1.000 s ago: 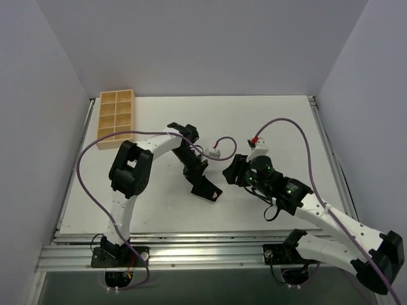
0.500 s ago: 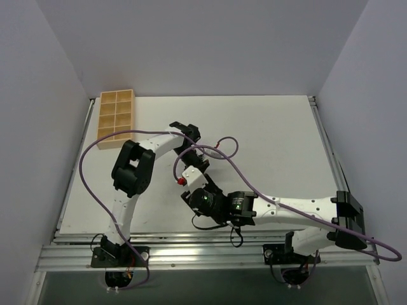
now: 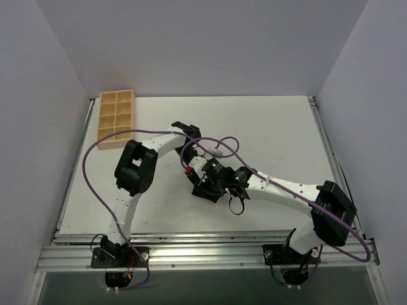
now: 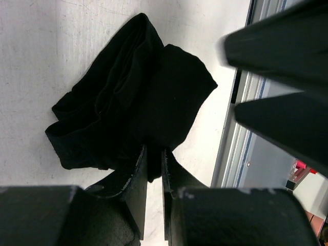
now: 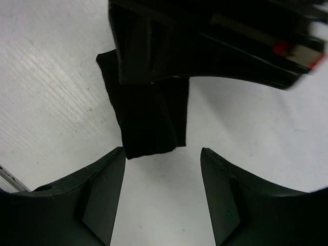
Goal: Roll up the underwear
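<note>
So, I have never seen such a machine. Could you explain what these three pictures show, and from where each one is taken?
These are two robot arms bolted to the near edge of a white table. The wide picture comes from a fixed camera above and behind them: the left arm is on the left, the right arm on the right. The other two pictures come from a small camera on each wrist, so each shows its own claw. On the table are a wooden compartment tray, in the far left corner, and crumpled black underwear near the middle. The left claw is pinched shut on an edge of the underwear, which rests on the table. The right claw faces it, about half open, holding nothing.
</note>
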`<state>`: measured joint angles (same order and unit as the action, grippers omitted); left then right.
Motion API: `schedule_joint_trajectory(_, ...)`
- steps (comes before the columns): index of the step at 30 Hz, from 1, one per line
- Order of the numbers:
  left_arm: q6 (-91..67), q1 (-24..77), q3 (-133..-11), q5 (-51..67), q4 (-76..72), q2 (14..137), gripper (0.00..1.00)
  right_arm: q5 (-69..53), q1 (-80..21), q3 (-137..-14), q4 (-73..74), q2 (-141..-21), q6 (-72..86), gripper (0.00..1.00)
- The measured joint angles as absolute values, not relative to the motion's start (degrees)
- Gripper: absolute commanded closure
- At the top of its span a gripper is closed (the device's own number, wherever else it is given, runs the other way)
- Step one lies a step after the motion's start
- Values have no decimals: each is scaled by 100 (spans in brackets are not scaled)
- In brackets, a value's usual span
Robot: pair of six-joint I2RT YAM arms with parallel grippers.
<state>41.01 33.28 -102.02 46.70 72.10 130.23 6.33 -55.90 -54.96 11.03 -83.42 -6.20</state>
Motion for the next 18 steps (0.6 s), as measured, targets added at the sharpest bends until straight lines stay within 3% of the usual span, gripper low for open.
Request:
schedule_joint_trajectory(8, 4045, 3334, -10215, 4668, 7223, 13032, 79, -489, -5398, -5496, 1079, -9008, -1240, 41)
schedule_joint_trajectory(18, 3959, 3334, -10324, 4661, 7279, 13109, 79, -414, -5398, -5596, 908, -9395, -1577, 42)
